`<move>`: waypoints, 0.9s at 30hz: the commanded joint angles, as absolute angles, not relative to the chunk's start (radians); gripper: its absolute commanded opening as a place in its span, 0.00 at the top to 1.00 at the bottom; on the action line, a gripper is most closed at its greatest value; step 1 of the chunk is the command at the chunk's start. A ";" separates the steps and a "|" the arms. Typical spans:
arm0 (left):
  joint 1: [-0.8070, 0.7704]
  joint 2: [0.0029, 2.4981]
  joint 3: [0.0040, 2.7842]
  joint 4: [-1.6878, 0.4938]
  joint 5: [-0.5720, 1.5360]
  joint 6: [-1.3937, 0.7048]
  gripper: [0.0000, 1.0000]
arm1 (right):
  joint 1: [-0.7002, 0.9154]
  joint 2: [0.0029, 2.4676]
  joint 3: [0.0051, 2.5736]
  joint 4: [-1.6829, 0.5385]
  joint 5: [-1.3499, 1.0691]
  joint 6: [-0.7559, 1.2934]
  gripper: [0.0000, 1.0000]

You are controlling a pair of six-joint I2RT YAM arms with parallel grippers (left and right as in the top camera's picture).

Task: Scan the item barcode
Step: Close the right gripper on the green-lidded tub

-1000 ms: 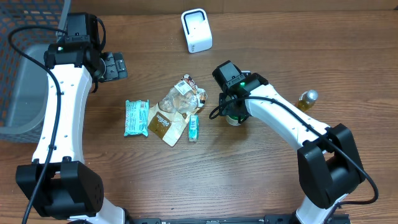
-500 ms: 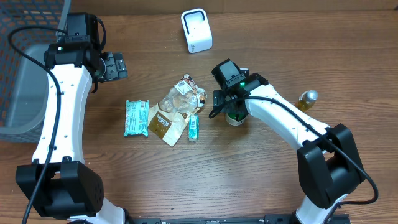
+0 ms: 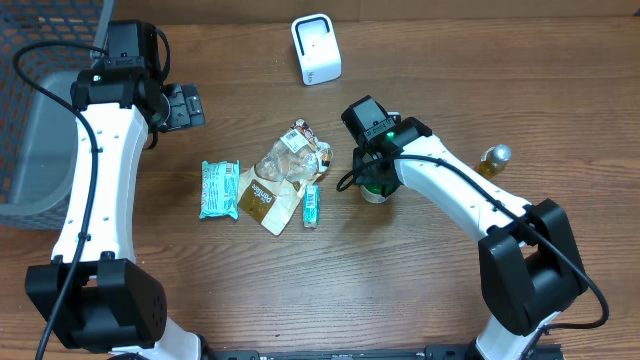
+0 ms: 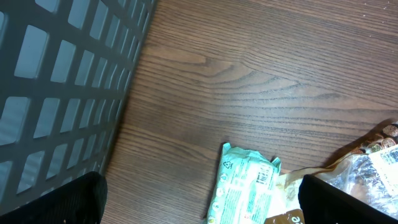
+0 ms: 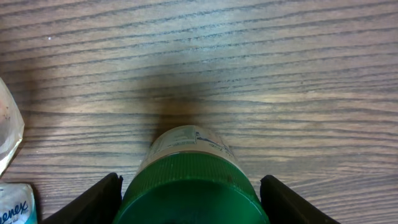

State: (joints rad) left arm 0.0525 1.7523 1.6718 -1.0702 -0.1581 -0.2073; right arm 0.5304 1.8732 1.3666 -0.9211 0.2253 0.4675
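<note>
1. Now the right gripper (image 5: 189,205) clasps the green-capped bottle (image 5: 185,144), one finger against each side of its cap.
2. That bottle stands upright on the wooden table (image 3: 400,300), right of the snack packets (image 3: 285,170) and nearer than the white scanner (image 3: 316,48).
3. Far left, beside the grey basket (image 3: 40,120), the left gripper (image 3: 183,106) hangs spread wide and empty.

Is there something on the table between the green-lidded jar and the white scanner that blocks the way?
Nothing visible does: bare wood lies between the green-lidded jar and the white scanner; the snack pile sits to the side.
</note>
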 commanded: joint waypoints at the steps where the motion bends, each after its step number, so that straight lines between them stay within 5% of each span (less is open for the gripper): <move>1: 0.052 1.745 1.689 -1.069 -0.164 -0.206 0.00 | 0.526 1.876 1.359 -0.938 0.174 0.468 0.41; 13: 0.052 1.745 1.689 -1.069 -0.164 -0.206 0.00 | 0.526 1.876 1.359 -1.048 0.125 0.688 0.43; 27: 0.052 1.745 1.689 -1.069 -0.164 -0.206 0.00 | 0.530 1.876 1.359 -1.062 0.012 0.692 0.43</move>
